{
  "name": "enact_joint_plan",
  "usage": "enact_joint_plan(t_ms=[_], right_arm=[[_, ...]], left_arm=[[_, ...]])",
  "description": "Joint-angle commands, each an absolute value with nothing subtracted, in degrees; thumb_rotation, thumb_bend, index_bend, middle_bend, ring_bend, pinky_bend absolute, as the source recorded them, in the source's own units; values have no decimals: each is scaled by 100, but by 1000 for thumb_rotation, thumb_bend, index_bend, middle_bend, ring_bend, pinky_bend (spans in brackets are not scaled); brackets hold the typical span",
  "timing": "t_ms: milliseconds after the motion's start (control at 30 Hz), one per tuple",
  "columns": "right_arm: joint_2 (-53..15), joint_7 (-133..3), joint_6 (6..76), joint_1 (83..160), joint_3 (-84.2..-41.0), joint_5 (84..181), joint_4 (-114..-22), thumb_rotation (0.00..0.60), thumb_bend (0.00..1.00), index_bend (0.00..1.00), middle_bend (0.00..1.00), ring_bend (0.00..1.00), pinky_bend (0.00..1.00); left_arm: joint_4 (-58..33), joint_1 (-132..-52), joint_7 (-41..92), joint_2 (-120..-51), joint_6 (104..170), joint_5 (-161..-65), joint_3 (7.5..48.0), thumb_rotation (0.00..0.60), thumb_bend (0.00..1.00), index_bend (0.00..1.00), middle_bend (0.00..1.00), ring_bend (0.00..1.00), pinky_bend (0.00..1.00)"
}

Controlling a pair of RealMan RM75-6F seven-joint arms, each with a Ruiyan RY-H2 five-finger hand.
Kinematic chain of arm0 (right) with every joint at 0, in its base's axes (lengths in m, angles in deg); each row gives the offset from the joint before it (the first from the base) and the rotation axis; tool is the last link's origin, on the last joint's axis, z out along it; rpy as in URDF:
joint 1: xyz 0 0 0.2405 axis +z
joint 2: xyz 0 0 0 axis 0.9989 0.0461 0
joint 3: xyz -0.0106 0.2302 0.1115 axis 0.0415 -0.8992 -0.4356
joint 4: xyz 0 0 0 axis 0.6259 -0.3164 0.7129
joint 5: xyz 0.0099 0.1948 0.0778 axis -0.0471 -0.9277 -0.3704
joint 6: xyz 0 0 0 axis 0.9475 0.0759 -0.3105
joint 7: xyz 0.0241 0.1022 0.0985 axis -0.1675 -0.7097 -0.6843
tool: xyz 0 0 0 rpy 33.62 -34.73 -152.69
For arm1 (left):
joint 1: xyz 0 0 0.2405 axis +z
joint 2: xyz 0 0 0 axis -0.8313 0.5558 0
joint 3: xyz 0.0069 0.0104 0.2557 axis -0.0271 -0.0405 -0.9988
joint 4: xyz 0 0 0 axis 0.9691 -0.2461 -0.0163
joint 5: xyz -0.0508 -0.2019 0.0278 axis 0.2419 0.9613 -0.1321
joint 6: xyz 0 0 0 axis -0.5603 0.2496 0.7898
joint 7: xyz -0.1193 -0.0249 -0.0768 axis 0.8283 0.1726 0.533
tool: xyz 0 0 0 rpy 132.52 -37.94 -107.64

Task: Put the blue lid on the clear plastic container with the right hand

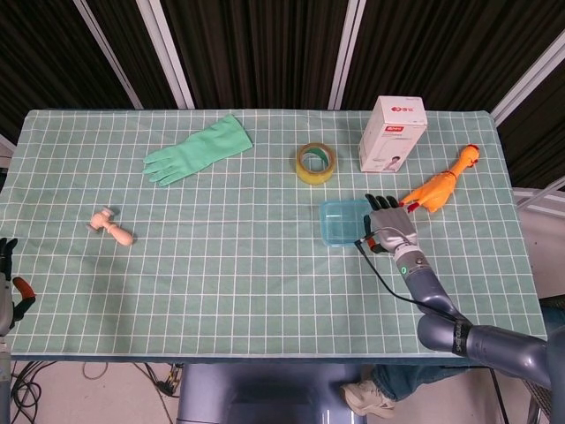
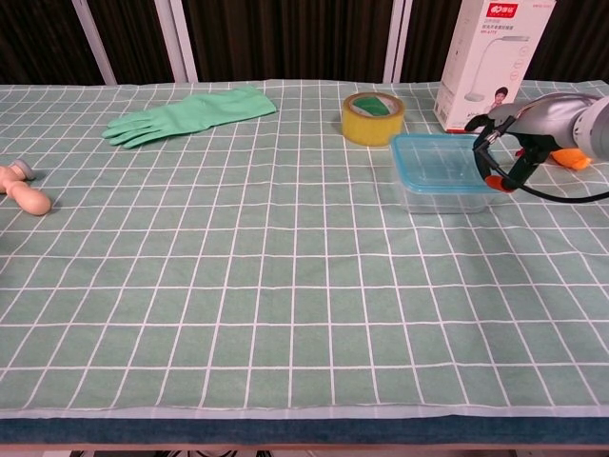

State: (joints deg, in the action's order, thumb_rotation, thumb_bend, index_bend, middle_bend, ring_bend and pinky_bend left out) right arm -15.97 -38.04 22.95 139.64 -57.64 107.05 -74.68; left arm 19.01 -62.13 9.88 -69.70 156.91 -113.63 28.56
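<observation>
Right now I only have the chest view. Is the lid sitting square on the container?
Observer: From above, the lid covers the container fully; the right hand is at its right edge.
Operator: Where's the left hand?
Observer: The left hand hangs off the table by its near left corner.
Operator: What's the orange thing behind the right hand?
Observer: A toy chicken, lying diagonally, head toward the far right corner.

Blue lid (image 2: 440,158): translucent, rounded rectangle, lying flat atop clear plastic container (image 2: 445,198), edges aligned. Container upright on tablecloth, low rectangular tub. Pair sits right of centre in head view, upper right in chest view.
</observation>
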Motion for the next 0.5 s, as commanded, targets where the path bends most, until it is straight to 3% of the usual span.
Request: enact_joint_plan(t_ms=[33, 500], right_arm=[[-1635, -3809, 2282, 13964, -5765, 10730, -7449, 600, 493, 705, 0, 0, 0], [-1513, -3973, 2593, 14084, -6322, 10770, -7383, 600, 493, 709, 0, 0, 0]], left_arm=[[1901, -6213, 992, -6970, 15688, -11358, 2857, 600, 814, 67, 0, 0, 0], [1910, -6220, 1008, -6954, 15655, -11326, 2861, 600, 813, 67, 0, 0, 0]])
